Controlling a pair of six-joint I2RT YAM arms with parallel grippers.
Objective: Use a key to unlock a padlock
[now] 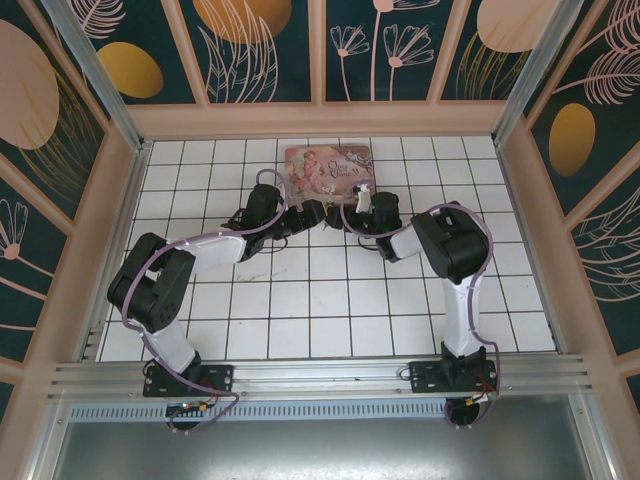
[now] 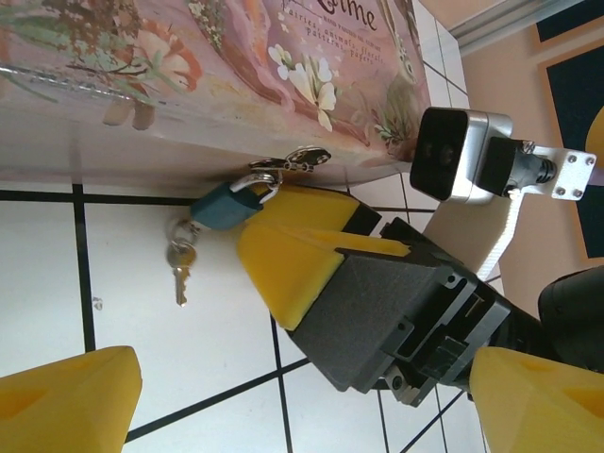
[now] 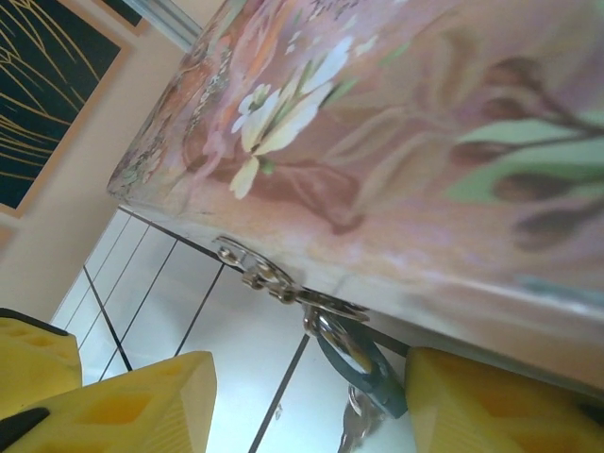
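— While the left gripper (image 2: 302,377) hangs back with its yellow fingers (image 2: 66,401) spread wide and empty, which arm is nearer the padlock?

— The right one. In its own wrist view the right gripper (image 3: 307,396) has its fingers (image 3: 123,406) parted on either side of the padlock (image 3: 363,363). The blue body sits close to one pad, perhaps brushing it, and bare floor shows before the other. I'd call that straddling, not pinching.

— And the key?

— From the left wrist, the key (image 2: 179,281) lies flat on the white tiled table (image 2: 189,359), just this side of the padlock. It is strung on a small key ring (image 2: 179,234) at the body's lower end. Its long axis runs roughly square to the tin's front wall, with the tip pointing back toward the left fingers, off to one side of their centre line.

— How does the padlock itself lie?

— Slanted. The shackle is up in the hasp (image 2: 288,162) on the front of the pink tin box (image 2: 189,57), and the body leans down and away toward the ring.

— So the coming move?

— My guess is that the right gripper steadies the body while the left comes forward and across for the key. Whether a key already sits in the keyhole, I can't tell.
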